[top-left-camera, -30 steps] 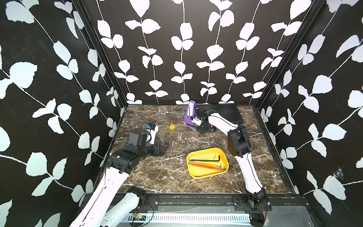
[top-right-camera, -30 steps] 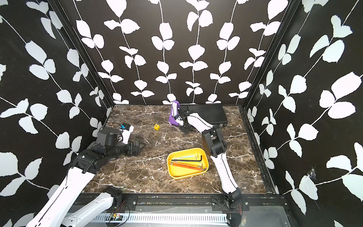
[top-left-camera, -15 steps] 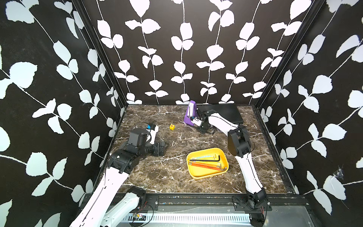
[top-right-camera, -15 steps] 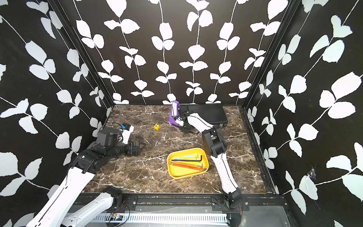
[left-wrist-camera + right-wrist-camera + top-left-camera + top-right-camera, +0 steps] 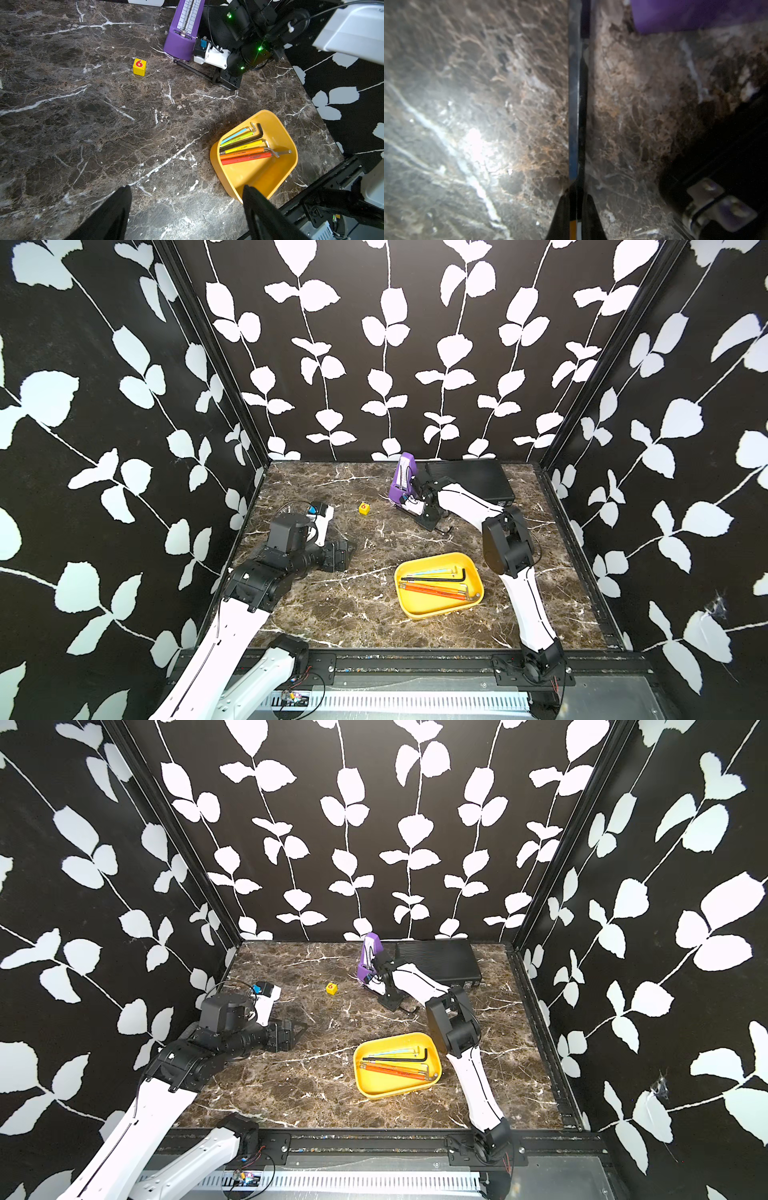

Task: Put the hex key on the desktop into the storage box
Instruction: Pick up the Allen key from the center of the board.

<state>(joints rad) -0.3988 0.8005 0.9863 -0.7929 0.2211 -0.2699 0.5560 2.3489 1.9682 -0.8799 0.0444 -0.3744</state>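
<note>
A dark hex key lies flat on the brown marble desktop, one end next to the purple metronome. In the left wrist view this hex key runs from the metronome's foot into my right gripper. My right gripper is shut on it, down at the desktop. The yellow storage box sits nearer the front and holds several coloured hex keys and a black one. My left gripper hovers open at the left side, holding nothing.
A purple metronome stands at the back, right beside the right gripper. A black ribbed case lies behind the right arm. A small yellow cube marked 6 sits left of the metronome. Patterned walls enclose three sides.
The right gripper's jaws have closed onto the hex key beside the metronome. The left arm has barely moved.
</note>
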